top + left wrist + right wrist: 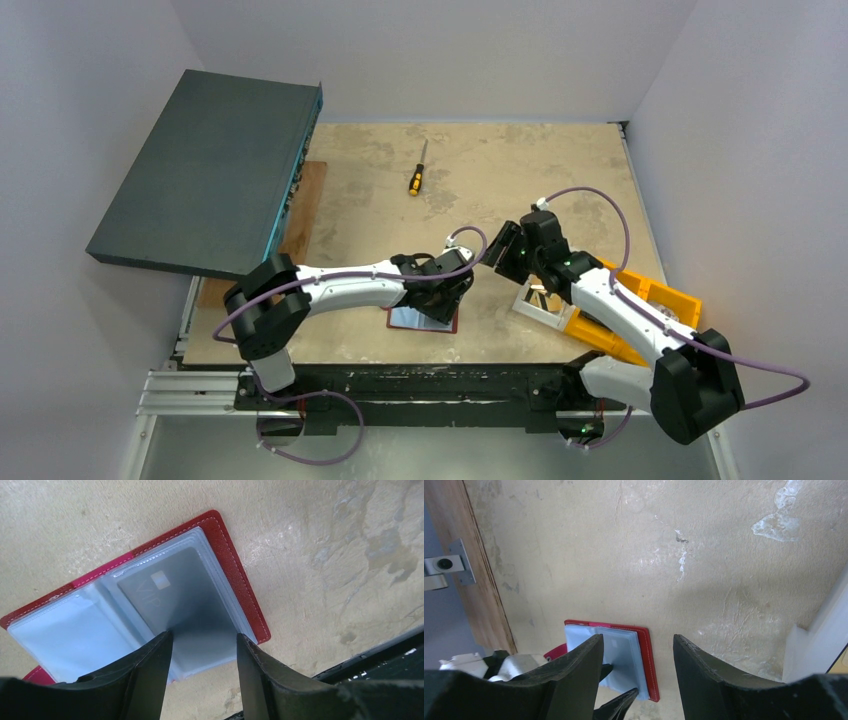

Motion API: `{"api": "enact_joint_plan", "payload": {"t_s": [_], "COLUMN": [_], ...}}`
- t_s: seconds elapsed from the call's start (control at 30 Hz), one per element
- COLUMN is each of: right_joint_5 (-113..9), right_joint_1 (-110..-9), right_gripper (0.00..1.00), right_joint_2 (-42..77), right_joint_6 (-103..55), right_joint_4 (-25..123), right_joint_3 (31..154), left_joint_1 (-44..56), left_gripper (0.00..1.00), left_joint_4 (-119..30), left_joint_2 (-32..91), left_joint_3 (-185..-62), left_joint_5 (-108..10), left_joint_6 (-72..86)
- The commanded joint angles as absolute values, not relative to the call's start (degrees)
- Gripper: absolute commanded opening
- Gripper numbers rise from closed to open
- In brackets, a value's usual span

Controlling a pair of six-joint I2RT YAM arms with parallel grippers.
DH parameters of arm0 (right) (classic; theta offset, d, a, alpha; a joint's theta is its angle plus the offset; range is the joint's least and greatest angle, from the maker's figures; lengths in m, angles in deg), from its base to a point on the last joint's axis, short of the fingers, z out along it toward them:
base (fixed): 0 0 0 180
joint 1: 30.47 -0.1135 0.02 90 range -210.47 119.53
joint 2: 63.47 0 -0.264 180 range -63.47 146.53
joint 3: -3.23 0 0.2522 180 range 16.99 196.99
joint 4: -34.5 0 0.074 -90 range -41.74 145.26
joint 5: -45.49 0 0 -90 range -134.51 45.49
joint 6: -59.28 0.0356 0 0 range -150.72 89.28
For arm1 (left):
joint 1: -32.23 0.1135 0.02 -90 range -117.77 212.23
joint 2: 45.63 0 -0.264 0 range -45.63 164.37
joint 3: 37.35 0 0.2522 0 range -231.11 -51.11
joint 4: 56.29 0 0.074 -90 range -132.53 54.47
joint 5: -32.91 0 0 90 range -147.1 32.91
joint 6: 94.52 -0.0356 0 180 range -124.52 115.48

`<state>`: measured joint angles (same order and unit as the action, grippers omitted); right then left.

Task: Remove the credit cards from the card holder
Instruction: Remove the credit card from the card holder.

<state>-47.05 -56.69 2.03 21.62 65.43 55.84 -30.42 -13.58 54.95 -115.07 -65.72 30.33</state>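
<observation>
Card holder: the card holder (240, 575) lies open and flat on the desk (520, 170), its clear plastic sleeves (65, 630) facing up.
Inside the holder: a grey credit card (185, 600) marked VIP sits fully within the right-hand sleeve. No card shows through the left-hand sleeve. Whether more cards lie in the sleeves beneath is hidden.
Left end effector: the left end effector (204, 637) hangs just above the holder's near edge with its fingers spread apart, straddling the card's lower end. Nothing is pinched between them.
Right end effector: the right end effector (638, 640) hovers near the holder, on its right, fingers spread and empty, over bare desk.
Progress: an early stage, by my reading. The holder is opened, but the visible card is not yet drawn out, and no card lies loose beside the holder.
What is left: gripping the card's edge, sliding it out of the sleeve, then checking the other sleeves.
Bins: a white bin (535, 305) and an orange bin (650, 295) stand to the right of the holder, partly under the right arm. Their contents are too unclear to tell.
Farther off: a screwdriver (417, 178) lies well beyond the holder.
</observation>
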Motion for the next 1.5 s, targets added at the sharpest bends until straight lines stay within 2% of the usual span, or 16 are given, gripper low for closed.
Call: {"api": "enact_joint_plan", "payload": {"t_s": [0.0, 0.27, 0.4, 0.67, 0.77, 1.07, 1.47], "right_joint_5": [-47.06, -47.38, -47.87, -51.17, -53.01, -55.4, -57.79], "right_joint_1": [-56.53, -56.56, -56.6, -56.74, -57.37, -64.63, -70.54], "right_gripper": [0.54, 0.54, 0.54, 0.53, 0.53, 0.53, 0.49], "right_joint_2": [2.01, 2.36, 2.63, 5.37, 6.32, 10.51, 16.95], "right_joint_6": [20.37, 19.83, 19.52, 18.68, 18.61, 20.58, 24.2], "right_joint_4": [64.65, 64.59, 64.39, 61.56, 60.05, 55.32, 49.35], "right_joint_3": [55.58, 55.67, 55.67, 55.17, 55.05, 57.26, 58.44], "left_joint_1": [-31.36, -31.75, -31.73, -30.13, -28.8, -24.57, -23.23], "left_gripper": [0.5, 0.45, 0.3, 0.08, 0.03, 0.0, 0.0], "left_joint_4": [-12.44, -7.58, -8.02, -10.8, -12.69, -19.62, -22.56], "left_joint_2": [57.57, 62.57, 62.54, 56.3, 52.84, 44.6, 43.12], "left_joint_3": [-117.3, -119.11, -118.65, -115.94, -114.13, -107.71, -105.0], "left_joint_5": [-68.23, -71.87, -71.05, -67.79, -65.65, -58.41, -55.21], "left_joint_6": [29.98, 31.48, 31.93, 32.59, 33.06, 34.7, 35.2]}}
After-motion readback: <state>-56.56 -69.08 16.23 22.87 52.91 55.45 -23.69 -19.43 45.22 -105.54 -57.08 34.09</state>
